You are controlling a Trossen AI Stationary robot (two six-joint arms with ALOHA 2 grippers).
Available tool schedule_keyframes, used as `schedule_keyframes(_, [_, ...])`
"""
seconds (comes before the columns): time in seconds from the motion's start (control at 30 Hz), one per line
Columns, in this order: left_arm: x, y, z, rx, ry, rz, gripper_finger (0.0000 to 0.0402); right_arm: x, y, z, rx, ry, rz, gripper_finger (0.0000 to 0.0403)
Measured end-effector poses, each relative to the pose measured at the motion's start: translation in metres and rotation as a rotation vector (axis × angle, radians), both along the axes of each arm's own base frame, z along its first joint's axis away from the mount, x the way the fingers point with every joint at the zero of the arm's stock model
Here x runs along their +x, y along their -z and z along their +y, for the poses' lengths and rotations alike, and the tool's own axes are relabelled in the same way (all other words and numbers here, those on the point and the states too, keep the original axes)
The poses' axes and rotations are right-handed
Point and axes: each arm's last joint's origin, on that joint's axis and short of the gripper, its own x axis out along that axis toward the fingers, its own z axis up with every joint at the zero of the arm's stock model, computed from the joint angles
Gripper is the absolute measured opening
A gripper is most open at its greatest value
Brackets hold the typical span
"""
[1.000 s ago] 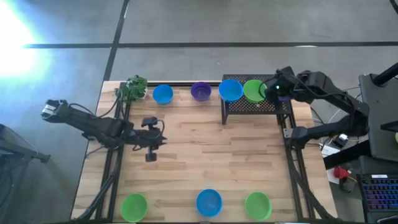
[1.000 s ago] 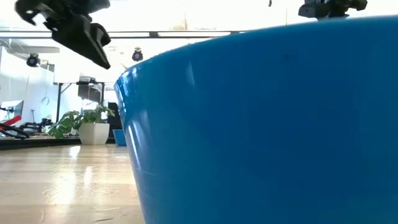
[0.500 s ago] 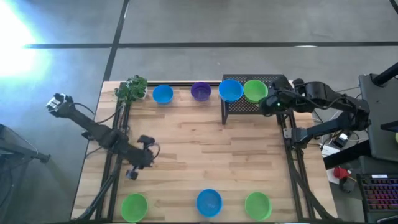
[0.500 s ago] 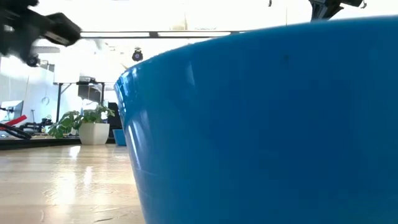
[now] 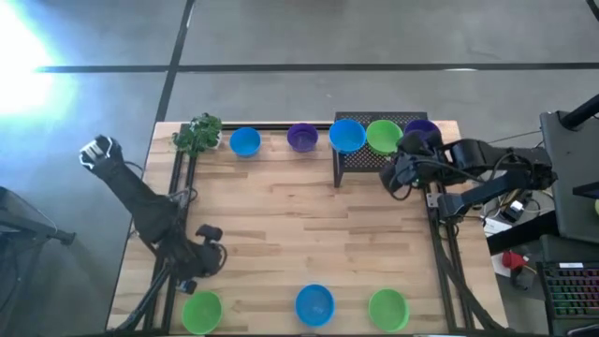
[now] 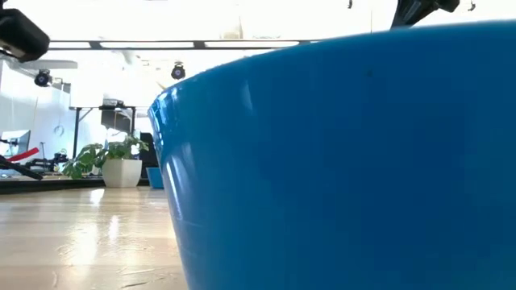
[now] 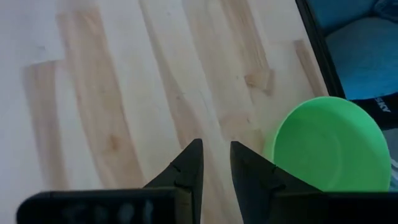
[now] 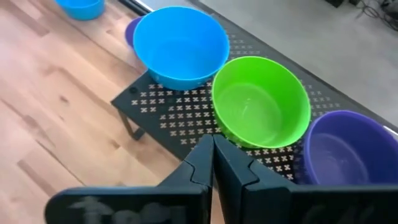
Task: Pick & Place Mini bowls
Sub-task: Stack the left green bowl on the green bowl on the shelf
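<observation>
Wooden table [image 5: 309, 225] fills the middle. At upper right, blue [image 5: 346, 135], green [image 5: 383, 136] and purple [image 5: 422, 130] mini bowls line a black perforated rack [image 5: 370, 160]; the right gripper [image 5: 397, 175], fingers together and empty, sits just below it. At lower left, the left gripper [image 5: 200, 265], narrowly open, hangs beside a green bowl [image 5: 202, 310], likely its next pick.

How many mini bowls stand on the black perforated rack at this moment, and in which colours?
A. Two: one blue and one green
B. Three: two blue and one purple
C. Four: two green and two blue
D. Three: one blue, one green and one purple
D: the right wrist view shows a blue bowl, a green bowl and a purple bowl side by side on the black rack; the high view agrees.
</observation>
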Motion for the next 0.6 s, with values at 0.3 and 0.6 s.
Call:
schedule_keyframes(0.3, [0.006, 0.029, -0.029, 0.032, 0.063, 0.111, 0.0074, 0.001, 0.0, 0.002, 0.002, -0.009, -0.013, 0.0008])
schedule_keyframes(0.6, [0.011, 0.045, -0.047, -0.022, 0.126, 0.188, 0.0074, 0.002, -0.001, 0.002, -0.004, -0.023, -0.013, 0.0008])
